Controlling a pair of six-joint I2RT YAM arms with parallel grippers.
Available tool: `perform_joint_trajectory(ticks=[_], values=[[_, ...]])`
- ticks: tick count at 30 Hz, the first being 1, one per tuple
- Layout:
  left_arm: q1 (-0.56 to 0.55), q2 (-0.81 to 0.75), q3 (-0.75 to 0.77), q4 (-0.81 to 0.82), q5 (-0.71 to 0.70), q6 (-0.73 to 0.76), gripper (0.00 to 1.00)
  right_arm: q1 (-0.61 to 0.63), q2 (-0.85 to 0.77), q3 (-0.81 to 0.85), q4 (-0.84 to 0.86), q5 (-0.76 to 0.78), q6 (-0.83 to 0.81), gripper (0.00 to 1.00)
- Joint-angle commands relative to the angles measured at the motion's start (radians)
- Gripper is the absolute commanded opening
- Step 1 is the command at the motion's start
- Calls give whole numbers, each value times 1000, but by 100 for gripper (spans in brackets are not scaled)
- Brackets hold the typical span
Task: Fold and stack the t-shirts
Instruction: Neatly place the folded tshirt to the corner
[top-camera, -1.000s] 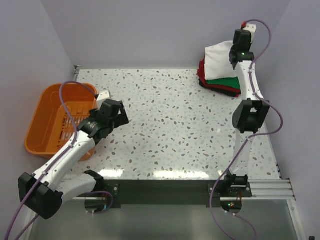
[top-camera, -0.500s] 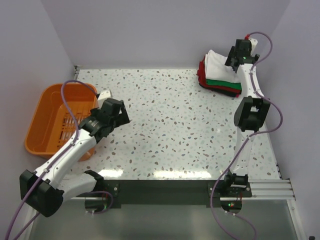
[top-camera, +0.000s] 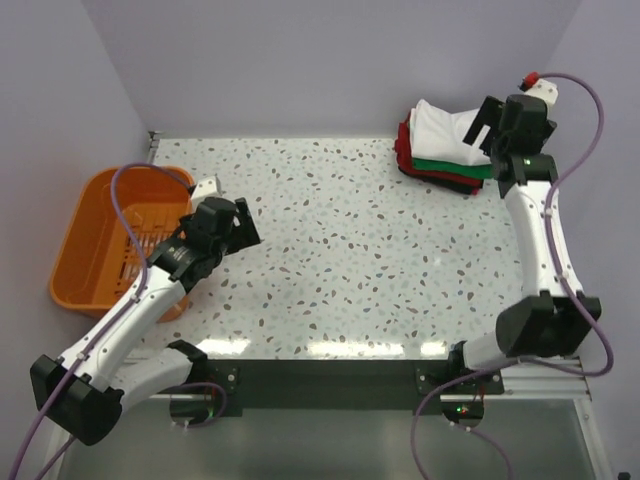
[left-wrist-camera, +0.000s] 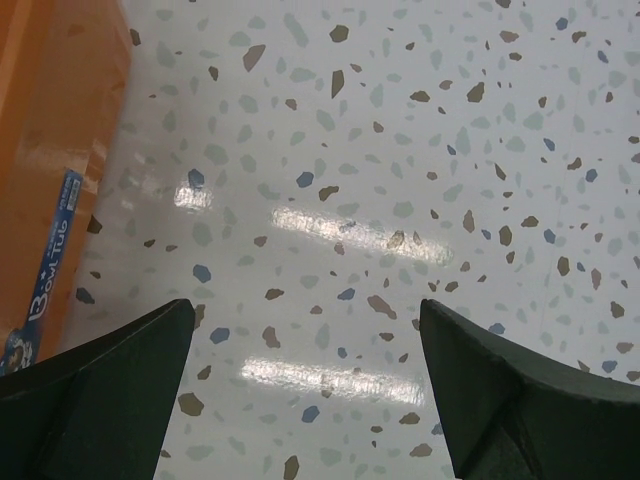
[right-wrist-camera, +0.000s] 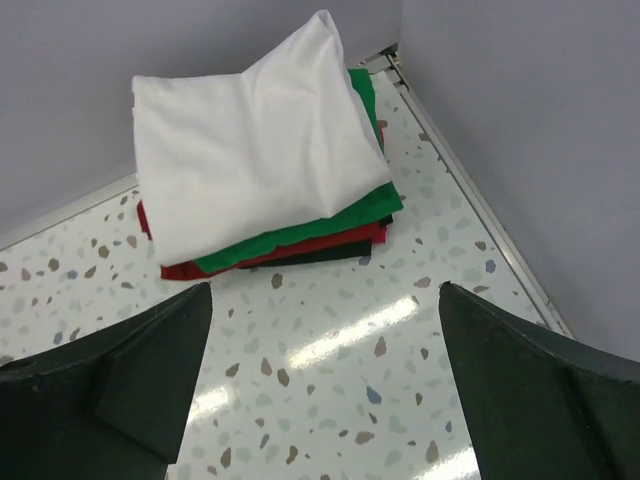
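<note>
At my far left the orange plastic basket (top-camera: 85, 235) sits on the speckled white tabletop (top-camera: 360, 230). My left arm crosses its near right corner, so that part is hidden from above. My left wrist camera catches only a strip of the basket's wall, cut off by the frame. On that strip is a blue printed label (left-wrist-camera: 48, 260) whose words I can't read properly. My left gripper (top-camera: 243, 228) hangs just beside the basket over bare tabletop, its dark fingers (left-wrist-camera: 120, 380) spread wide with nothing between them

Across the table, well apart from all that, the stack of folded t-shirts (top-camera: 440, 150) lies in the far right corner, close to the pale lilac walls (top-camera: 300, 60). The off-white t-shirt (right-wrist-camera: 250, 150) is on top, a little rumpled and sitting askew on the pile. Under it only edges show: a green t-shirt (right-wrist-camera: 300, 235), a red t-shirt (right-wrist-camera: 175, 270) and a dark sliver (right-wrist-camera: 320, 253) at the bottom. Whether that dark layer is one shirt or more I cannot tell

From above, my right gripper (top-camera: 482, 128) overlaps the stack's right edge and hides it. My right wrist view shows the gripper apart from the cloth, on the stack's near side. Both of its fingers (right-wrist-camera: 130, 380) stand wide apart, gripping nothing. The metal rail (right-wrist-camera: 470, 200) along the table's right edge runs out of the frame
</note>
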Motion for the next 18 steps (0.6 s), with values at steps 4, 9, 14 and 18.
perform_joint_trajectory(ticks=[4, 9, 14, 18], values=[[6, -69, -11, 83, 52, 1, 100, 33, -305, -278, -38, -38, 13, 99], [6, -95, -45, 106, 84, -3, 100, 37, -489, -486, -118, -144, 57, 99], [6, -107, -92, 126, 134, -11, 100, 38, -674, -668, -179, -201, 100, 99], [6, -130, -131, 136, 134, -14, 100, 38, -777, -829, -195, -224, 134, 99]])
